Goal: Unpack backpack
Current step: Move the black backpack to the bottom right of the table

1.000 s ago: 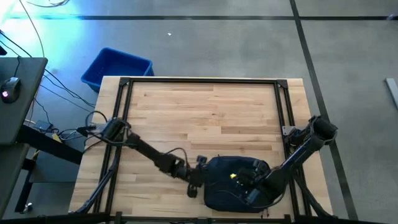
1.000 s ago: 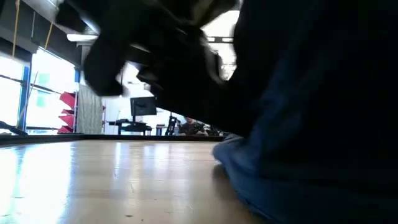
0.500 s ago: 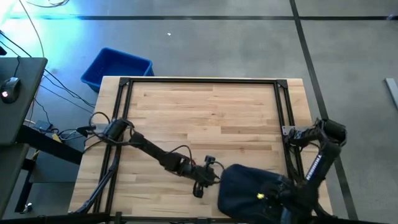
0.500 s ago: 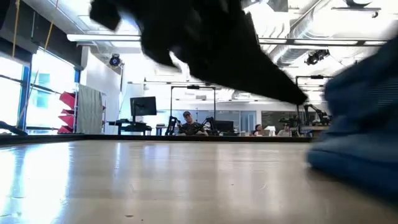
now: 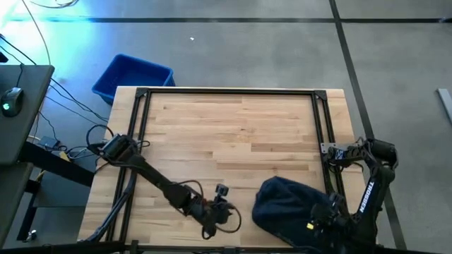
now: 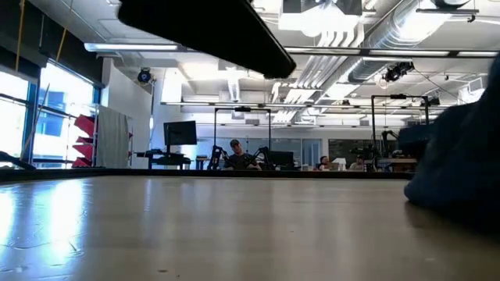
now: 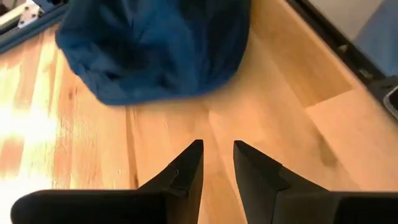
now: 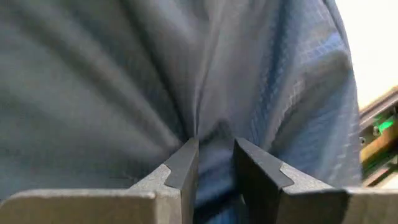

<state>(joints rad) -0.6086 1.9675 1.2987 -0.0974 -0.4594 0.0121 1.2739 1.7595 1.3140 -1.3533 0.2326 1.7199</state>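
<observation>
We see the backpack [image 5: 289, 206] slumped on the counter [image 5: 233, 134] near its front right corner. The right gripper [image 8: 214, 152] presses into the backpack, its fingers [image 8: 183, 165] pinched on a fold of the dark fabric with only a narrow gap left. The left gripper [image 7: 216, 158] hovers over bare wood beside the backpack, its fingers [image 7: 186, 171] nearly closed and holding nothing.
</observation>
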